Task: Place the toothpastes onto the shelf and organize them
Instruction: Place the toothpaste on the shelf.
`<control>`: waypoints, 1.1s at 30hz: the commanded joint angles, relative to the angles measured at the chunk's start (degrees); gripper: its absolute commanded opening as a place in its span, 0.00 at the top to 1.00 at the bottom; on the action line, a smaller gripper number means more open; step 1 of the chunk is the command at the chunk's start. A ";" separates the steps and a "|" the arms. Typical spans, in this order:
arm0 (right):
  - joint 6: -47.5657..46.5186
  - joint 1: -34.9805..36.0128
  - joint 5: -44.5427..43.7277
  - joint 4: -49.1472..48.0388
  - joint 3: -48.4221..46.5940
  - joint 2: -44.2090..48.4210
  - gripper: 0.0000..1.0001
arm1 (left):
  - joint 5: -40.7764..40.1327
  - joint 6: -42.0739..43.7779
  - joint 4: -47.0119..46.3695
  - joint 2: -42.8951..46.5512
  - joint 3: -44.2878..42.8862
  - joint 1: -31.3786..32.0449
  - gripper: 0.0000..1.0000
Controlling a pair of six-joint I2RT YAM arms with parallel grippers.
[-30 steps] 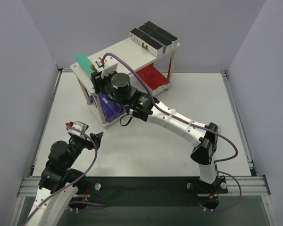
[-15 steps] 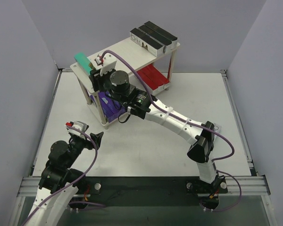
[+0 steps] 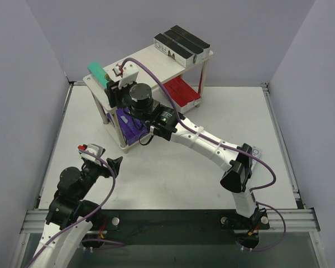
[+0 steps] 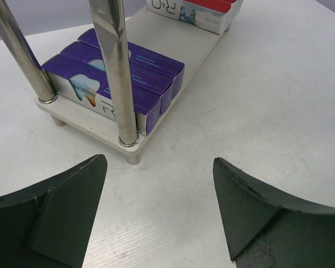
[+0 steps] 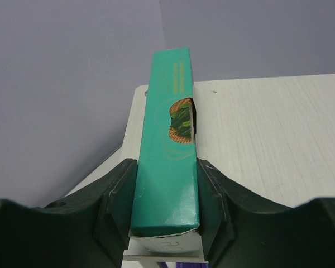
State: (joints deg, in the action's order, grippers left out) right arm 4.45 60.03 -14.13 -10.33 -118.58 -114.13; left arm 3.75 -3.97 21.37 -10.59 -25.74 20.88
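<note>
Top view, shelf: two-tier pale wood rack on the table's far left. Black cartons on the upper board, red cartons on the lower.
Top view, right gripper: at the upper board's left corner.
Left wrist view, left gripper: jaws wide apart, nothing held — above bare table.
Left wrist view, purple cartons: side by side on the lower board.
Right wrist view, teal carton: clamped between both fingers, lengthwise along the upper board's edge.
</note>
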 commanded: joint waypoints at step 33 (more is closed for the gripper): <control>0.92 2.11 -2.31 -1.36 -0.33 1.54 0.33 | 1.17 0.45 -3.08 0.39 -0.10 -0.23 0.12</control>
State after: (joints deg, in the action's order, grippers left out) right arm 5.78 61.39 -16.05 -9.63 -118.56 -114.13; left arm 3.97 -3.95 21.34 -10.57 -25.74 20.88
